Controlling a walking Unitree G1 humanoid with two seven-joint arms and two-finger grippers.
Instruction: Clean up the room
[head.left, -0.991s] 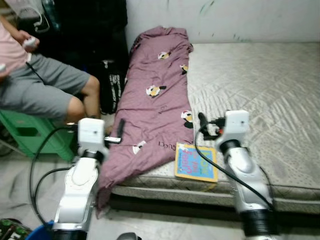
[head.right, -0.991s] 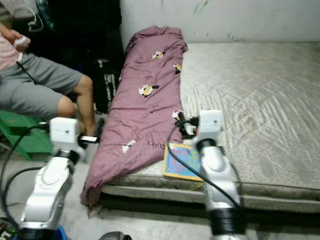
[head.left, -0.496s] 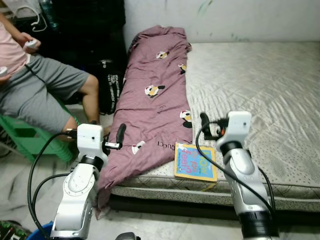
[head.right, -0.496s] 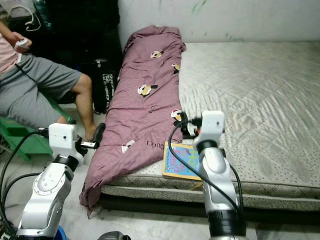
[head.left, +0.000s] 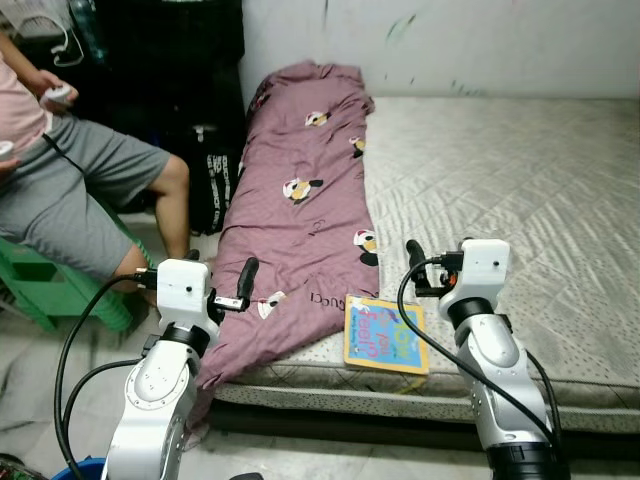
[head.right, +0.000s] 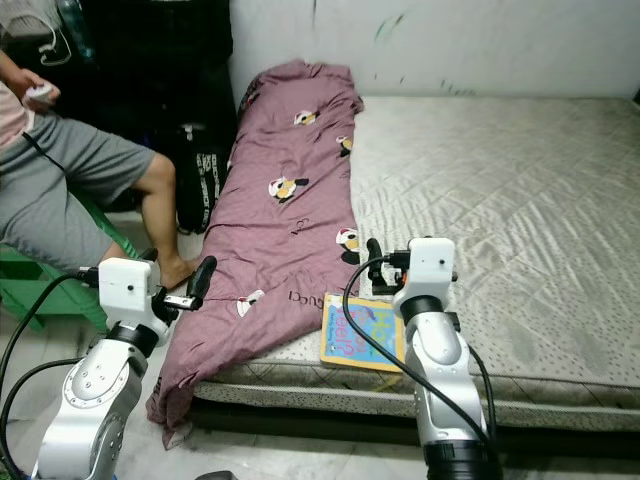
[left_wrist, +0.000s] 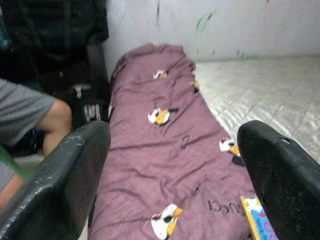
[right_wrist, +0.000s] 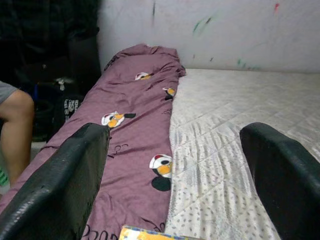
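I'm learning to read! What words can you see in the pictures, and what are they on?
Dark lettering on the purple blanket, near its lower edge: upside down, "GUCCI".
Big colourful letters on the book cover: too blurred to read.
White print on the black bag: too small to read.

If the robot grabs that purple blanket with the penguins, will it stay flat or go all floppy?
Probably floppy: the purple blanket is wrinkled and already droops over the edge of the mattress. It looks long, so one pinch would likely lift only part while the rest drags. It might also nudge the picture book lying right beside it.
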